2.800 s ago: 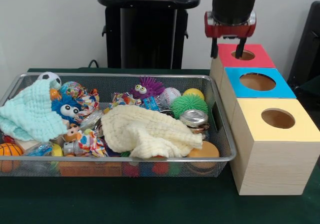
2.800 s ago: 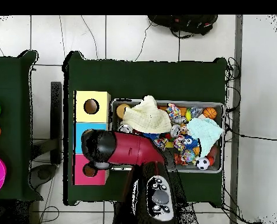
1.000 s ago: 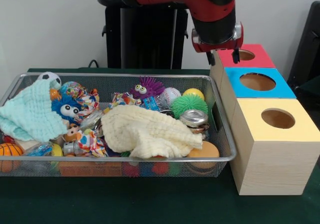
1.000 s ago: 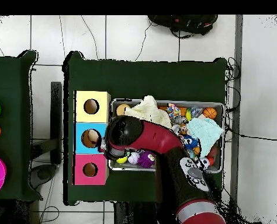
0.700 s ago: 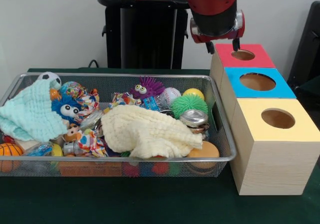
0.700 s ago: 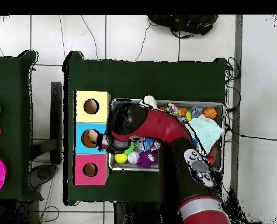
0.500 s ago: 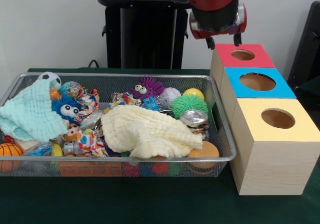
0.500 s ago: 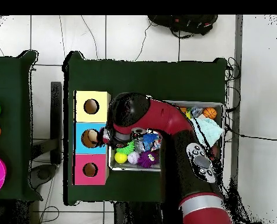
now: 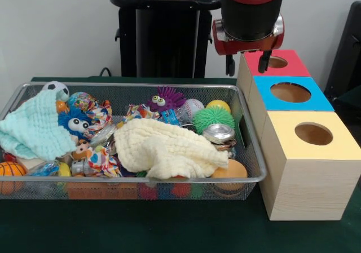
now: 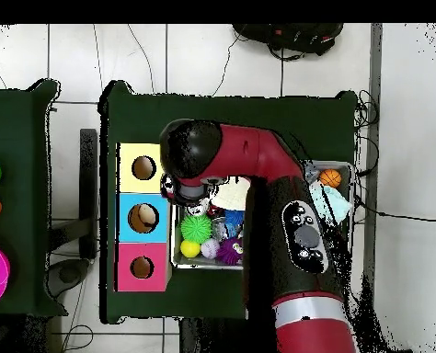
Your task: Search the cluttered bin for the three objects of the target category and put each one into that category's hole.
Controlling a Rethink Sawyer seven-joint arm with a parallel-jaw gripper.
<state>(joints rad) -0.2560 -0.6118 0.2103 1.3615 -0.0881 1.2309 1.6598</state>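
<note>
The gripper [image 9: 247, 67], fingers spread and empty, hangs in the upper right above the bin [image 9: 248, 130]; the search step is open, and next it should descend onto a target toy

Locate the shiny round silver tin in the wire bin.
In the front view, the silver tin sits at the wire bin's right end, just below the spiky green ball and beside the cream cloth.

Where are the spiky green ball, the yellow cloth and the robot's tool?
Spiky green ball [image 9: 213, 118], front view, centre.
Crumpled yellow cloth [image 9: 169, 149], front view, middle fold.
Tool [image 9: 247, 66], front view, upper right, with open fingertips.
</note>
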